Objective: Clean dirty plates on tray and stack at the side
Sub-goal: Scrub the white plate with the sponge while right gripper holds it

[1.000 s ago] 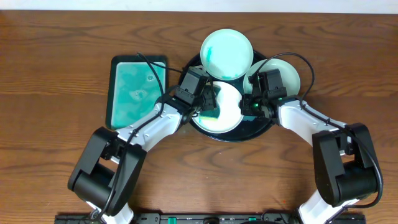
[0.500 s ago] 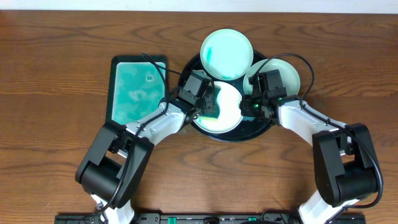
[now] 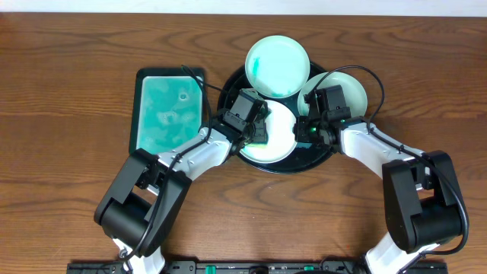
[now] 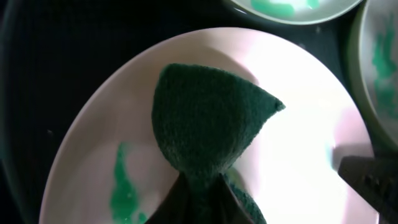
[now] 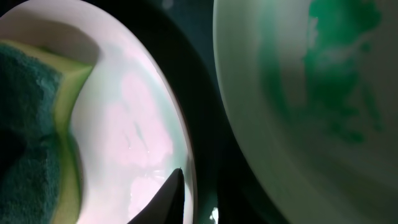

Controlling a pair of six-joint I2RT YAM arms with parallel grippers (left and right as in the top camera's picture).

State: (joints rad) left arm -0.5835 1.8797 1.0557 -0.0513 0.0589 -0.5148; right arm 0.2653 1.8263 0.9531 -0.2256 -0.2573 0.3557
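Note:
Three dirty plates lie in the round black tray [image 3: 293, 167]: one at the back [image 3: 277, 65], one at the right [image 3: 351, 90] and one in the middle [image 3: 283, 125]. My left gripper [image 3: 257, 129] is shut on a dark green sponge [image 4: 205, 130], which is pinched into a cone and rests on the middle plate [image 4: 298, 124] beside a green smear [image 4: 124, 186]. My right gripper [image 3: 303, 131] grips that plate's right rim, one fingertip [image 5: 166, 199] lying on its inner edge [image 5: 137, 106]. The right plate [image 5: 311, 93] carries green smears.
A rectangular teal tray [image 3: 167, 110] of soapy liquid lies left of the black pan. Dark wood tabletop [image 3: 68, 91] spreads all round. Cables arch over both wrists.
My left gripper has closed on the sponge and shifted slightly right over the middle plate. The right arm has not moved.

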